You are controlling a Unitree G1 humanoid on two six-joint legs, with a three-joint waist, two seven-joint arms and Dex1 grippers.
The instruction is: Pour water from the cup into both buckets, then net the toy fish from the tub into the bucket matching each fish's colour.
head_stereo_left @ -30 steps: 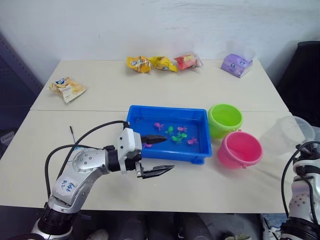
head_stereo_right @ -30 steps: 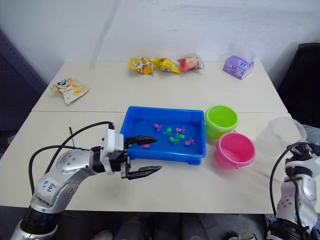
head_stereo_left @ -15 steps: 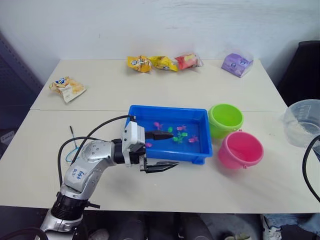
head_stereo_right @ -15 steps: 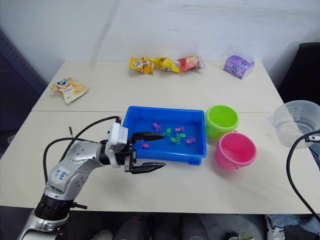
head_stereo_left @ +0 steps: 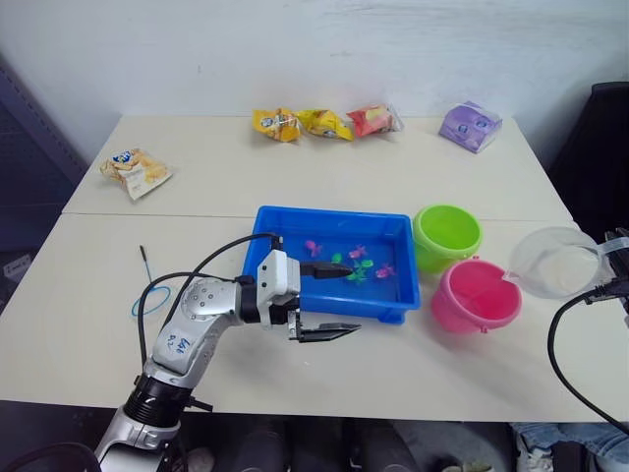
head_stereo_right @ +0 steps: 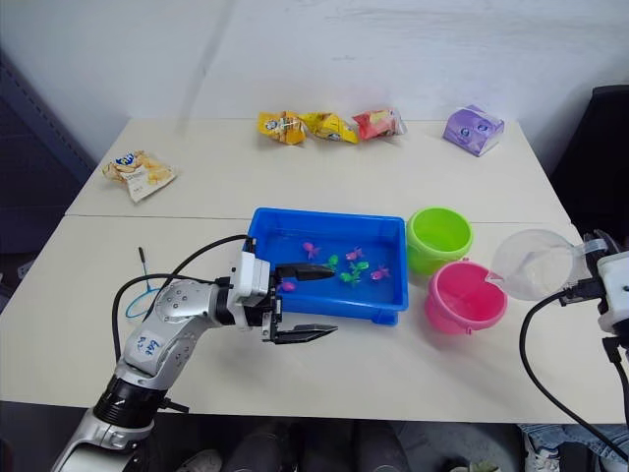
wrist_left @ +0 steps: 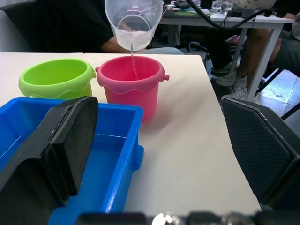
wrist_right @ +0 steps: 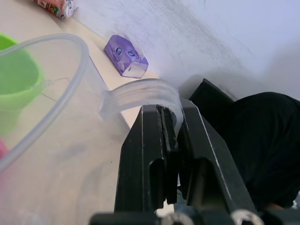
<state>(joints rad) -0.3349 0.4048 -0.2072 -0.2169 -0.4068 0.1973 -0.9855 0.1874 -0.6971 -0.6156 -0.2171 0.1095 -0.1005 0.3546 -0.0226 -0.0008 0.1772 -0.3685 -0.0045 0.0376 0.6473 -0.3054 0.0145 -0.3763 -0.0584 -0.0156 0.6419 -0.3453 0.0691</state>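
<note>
My right gripper [wrist_right: 168, 112] is shut on the handle of the clear cup [head_stereo_right: 536, 264]. The cup is tilted over the pink bucket [head_stereo_left: 475, 295], and a thin stream of water falls from the cup [wrist_left: 133, 21] into the pink bucket [wrist_left: 133, 84]. The green bucket [head_stereo_left: 446, 234] stands just behind the pink one, beside the blue tub [head_stereo_left: 378, 307]. Several pink and green toy fish [head_stereo_left: 356, 265] lie in the tub's water. My left gripper [head_stereo_left: 352, 298] is open at the tub's front left edge, one finger over the tub, the other in front of it. The net [head_stereo_left: 144, 264] lies on the table left of that arm.
Snack packs lie along the table's far edge: yellow ones [head_stereo_left: 278, 124], a red one [head_stereo_left: 371, 119] and a purple one [head_stereo_left: 473, 126]. Another pack [head_stereo_left: 135, 171] lies at the far left. A black chair [head_stereo_left: 600, 147] stands past the table's right side.
The cup has swung in from the right and tipped over the pink bucket, now pouring. My left arm has moved right, closer along the tub's front edge.
</note>
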